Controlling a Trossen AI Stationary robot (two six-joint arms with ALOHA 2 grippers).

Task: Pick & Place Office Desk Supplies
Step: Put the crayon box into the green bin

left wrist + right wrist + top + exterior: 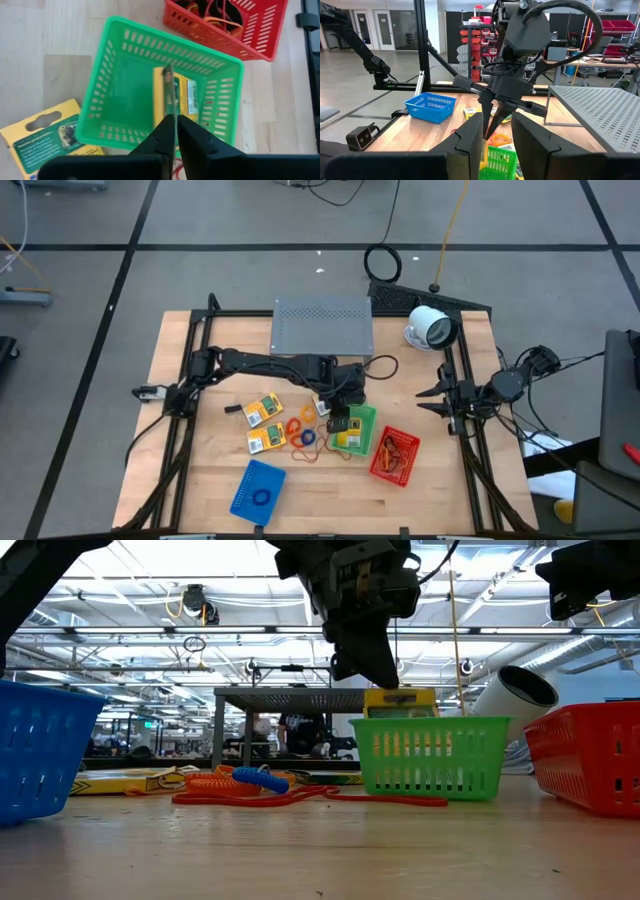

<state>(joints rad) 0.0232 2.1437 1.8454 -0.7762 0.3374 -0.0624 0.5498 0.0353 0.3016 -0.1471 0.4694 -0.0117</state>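
Note:
My left gripper (341, 418) hangs over the green basket (110, 60), shut on a flat yellow packet (168, 90) that shows edge-on and reaches down into the basket. Yellow with a label (189, 97) also shows low in the basket; whether that is a second packet I cannot tell. Two more yellow packets (264, 412) (266, 441) lie flat on the table to the left, beside a heap of orange rubber bands and a blue ring (305, 439). My right gripper (497, 145) waits open at the table's right edge. My left gripper pinches the yellow packet by its upper edge (170, 114) between its two fingers. The fingers come from above, slanting down. The packet hangs upright below them, its upper part (400, 700) above the green basket's rim and its lower part inside the basket.
A red basket (394, 455) with rubber bands stands right of the green one, a blue basket (258, 488) near the front edge. The grey perforated shelf (322, 325) and a white round device (430, 328) stand at the back.

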